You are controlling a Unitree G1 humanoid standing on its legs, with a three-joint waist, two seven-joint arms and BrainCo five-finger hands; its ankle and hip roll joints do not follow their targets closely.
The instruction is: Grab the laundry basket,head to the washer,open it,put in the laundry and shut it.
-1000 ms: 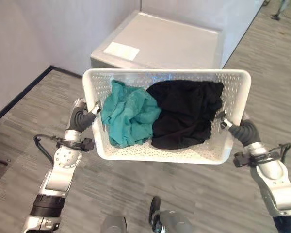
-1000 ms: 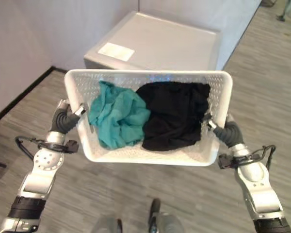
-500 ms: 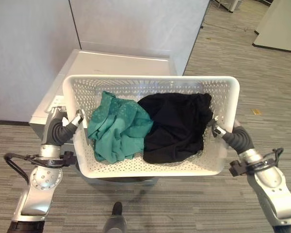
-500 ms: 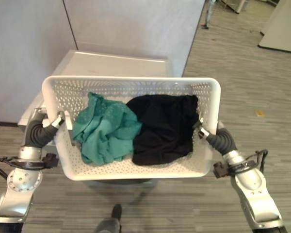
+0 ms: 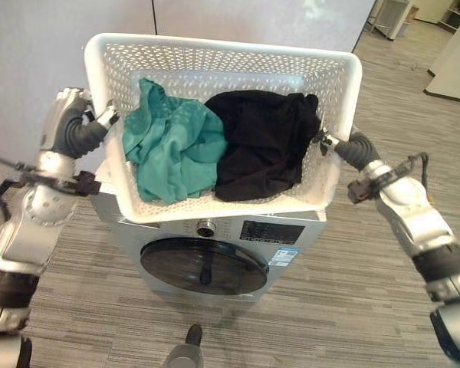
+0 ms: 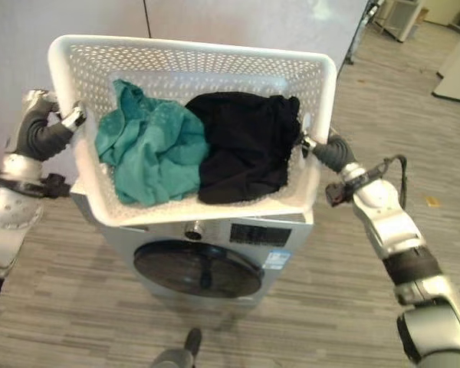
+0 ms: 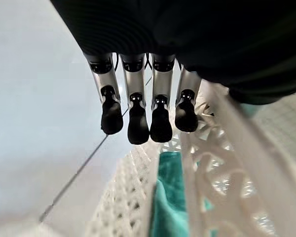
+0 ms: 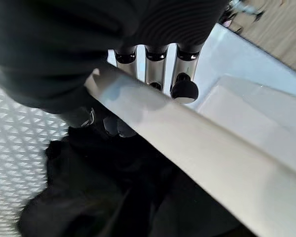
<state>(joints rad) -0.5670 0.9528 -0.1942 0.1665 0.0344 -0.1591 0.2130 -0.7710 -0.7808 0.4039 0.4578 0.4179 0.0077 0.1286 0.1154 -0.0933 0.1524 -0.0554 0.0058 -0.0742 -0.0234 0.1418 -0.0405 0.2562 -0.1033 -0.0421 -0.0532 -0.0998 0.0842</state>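
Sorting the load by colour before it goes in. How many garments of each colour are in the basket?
Teal garment: 1
Black garment: 1
Total: 2, both in the white basket.

You will find the left arm [image 5: 29, 224], at the left edge of the left eye view, cased in silver-grey shells with a round disc plate on the forearm. The right arm [image 5: 408, 217], at the right edge, has matching shells and a black band lower down. The left hand [image 5: 77, 126] and right hand [image 5: 346, 147] both carry dark ribbed covers over wrist and back. In the left wrist view, the fingers [image 7: 137, 106] are silver with dark rounded tips.
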